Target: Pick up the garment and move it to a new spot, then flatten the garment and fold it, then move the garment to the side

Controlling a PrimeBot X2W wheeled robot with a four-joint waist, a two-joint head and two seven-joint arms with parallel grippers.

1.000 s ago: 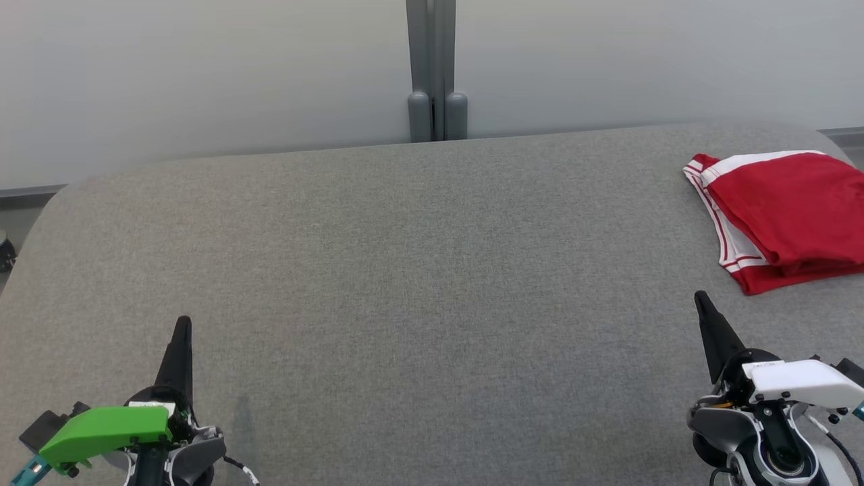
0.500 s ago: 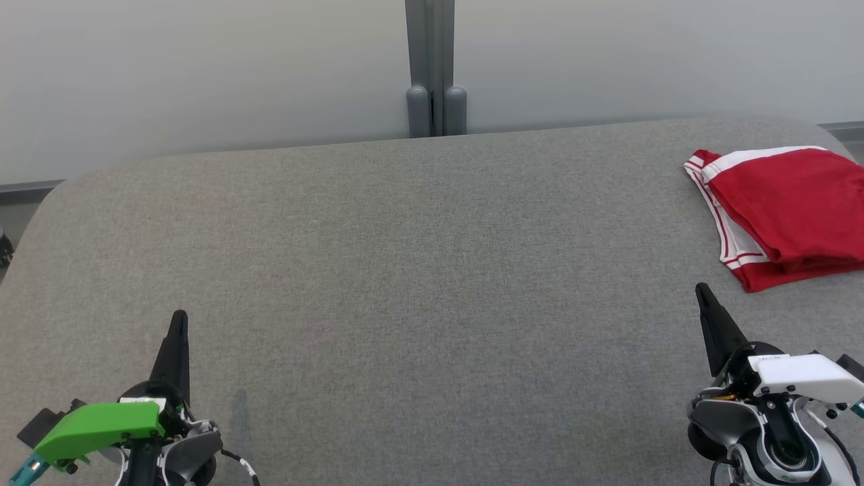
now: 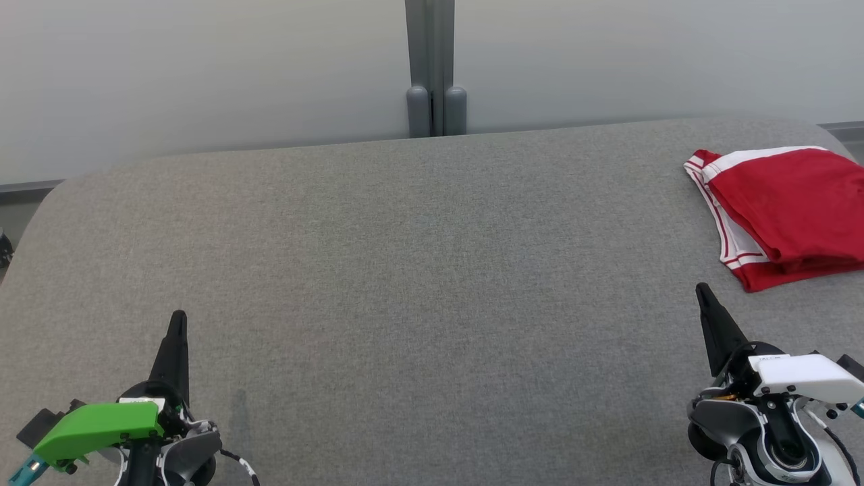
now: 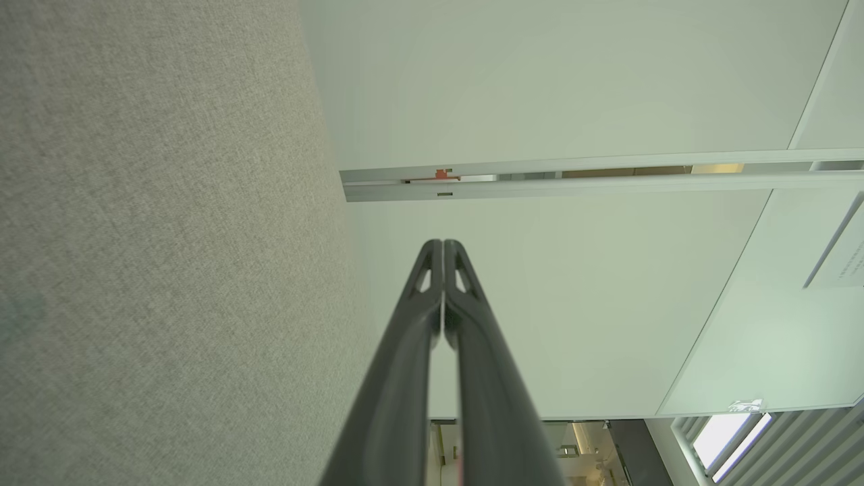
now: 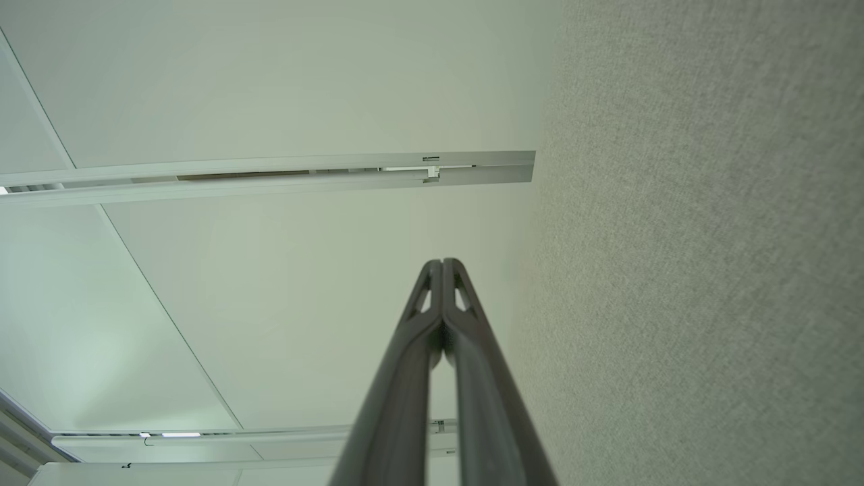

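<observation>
Lying folded by the right edge of the table (image 3: 418, 270), toward its far right corner, the garment (image 3: 790, 209) is sitting just ahead of the right arm (image 3: 803, 378) and a little further toward that edge than the tips of its jaws, with a short strip of bare grey cloth showing between them. The left arm (image 3: 101, 428) is hanging over the near left part of the table, well apart from the garment, so any coming reach is likely falling to the right arm, going forward and slightly outward. Both pairs of jaws are pressing together with nothing between them; the wrist views are showing each pair of dark fingers meeting at the tips, pointing along the table toward the pale wall beyond its far edge. The garment is looking like a neat, flat stack of several red layers, with a white band along its far side and thin red-and-white stripes running down the side facing the table's middle. That striped side is slanting from far to near and toward the right edge; the stack's outer part is being cut off by the picture's border, so its long axis is hard to call. Judging by the tidy fold and its place at the side, the task is appearing close to finished.
</observation>
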